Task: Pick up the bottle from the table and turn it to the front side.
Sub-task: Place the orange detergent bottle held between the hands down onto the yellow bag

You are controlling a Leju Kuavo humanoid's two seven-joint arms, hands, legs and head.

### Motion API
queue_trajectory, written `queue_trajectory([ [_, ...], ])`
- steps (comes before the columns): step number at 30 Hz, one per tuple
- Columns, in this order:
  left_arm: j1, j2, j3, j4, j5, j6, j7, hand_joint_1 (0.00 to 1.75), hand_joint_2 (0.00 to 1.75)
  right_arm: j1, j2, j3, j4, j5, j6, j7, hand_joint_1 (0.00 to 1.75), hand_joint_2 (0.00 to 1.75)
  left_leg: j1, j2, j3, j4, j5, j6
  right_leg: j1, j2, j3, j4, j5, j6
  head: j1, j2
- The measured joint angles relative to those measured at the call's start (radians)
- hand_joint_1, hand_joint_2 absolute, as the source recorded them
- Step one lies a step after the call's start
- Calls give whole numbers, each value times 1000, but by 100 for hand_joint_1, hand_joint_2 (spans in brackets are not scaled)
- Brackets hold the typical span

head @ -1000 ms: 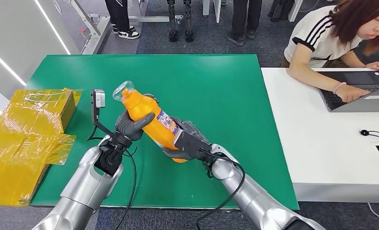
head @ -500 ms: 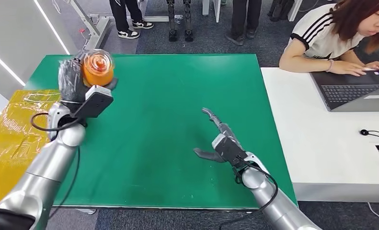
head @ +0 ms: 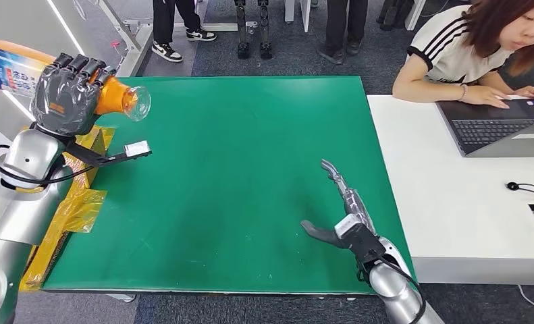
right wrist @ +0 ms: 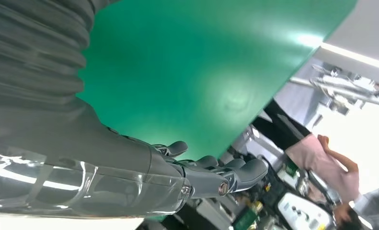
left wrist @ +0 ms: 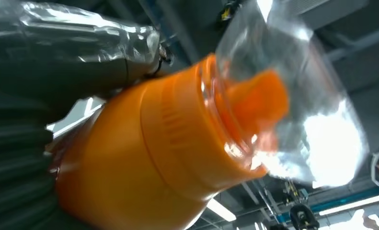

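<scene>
**Bottle lifted in left hand, turn under way**

The left hand (head: 68, 94) grasped the bottle (head: 11, 64) round its middle and held it high, beyond the far-left corner of the surface (head: 250, 169), well clear of it. The bottle lay roughly level, its clear cap (head: 134, 102) pointing towards the surface and its base outward to the left. A printed label showed on the body near the base. In the left wrist view the orange neck and clear cap (left wrist: 292, 96) were close to the lens. The right hand (head: 341, 212) hovered released over the near-right part of the surface, fingers spread, holding nothing.

Judgement: the pick-up was complete and the turning step was in hand. The next move would call for rotating the bottle until the label faces front, with the grasp kept firm on a smooth body.

Against the frame half a second prior: the cap then faced the camera and the bottle sat lower; it had since swung level and risen. The right hand had drawn nearer the robot. One second prior, both hands held the bottle at centre.
</scene>
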Motion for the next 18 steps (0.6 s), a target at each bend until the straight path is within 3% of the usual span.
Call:
queue_trajectory([
  [4, -3, 60, -76, 44, -61, -173, 149, 175, 175, 87, -9, -65, -103, 16, -4, -8, 0, 175, 0, 1, 0, -1, 0, 0, 0, 1, 0, 0, 0, 0, 0, 0],
  [7, 25, 106, -120, 87, -40, -282, 215, 175, 175, 164, -9, -113, -172, 38, -10, -15, 0, 175, 0, 3, 0, -1, -1, -1, 0, 3, -1, 0, 0, 0, 0, 0],
  [13, 106, 182, -140, 133, 15, -466, 274, 175, 175, 255, -9, -169, -256, 57, 2, -28, 0, 175, 0, 5, -1, -1, -2, -2, 0, 5, -2, 0, -1, 0, 0, 0],
  [18, 153, 183, -141, 233, 51, -508, 262, 175, 175, 270, -8, -181, -282, 70, 22, -23, 0, 175, 0, 4, -1, -1, -2, -2, 0, 4, -2, 0, -1, 0, 0, 0],
])
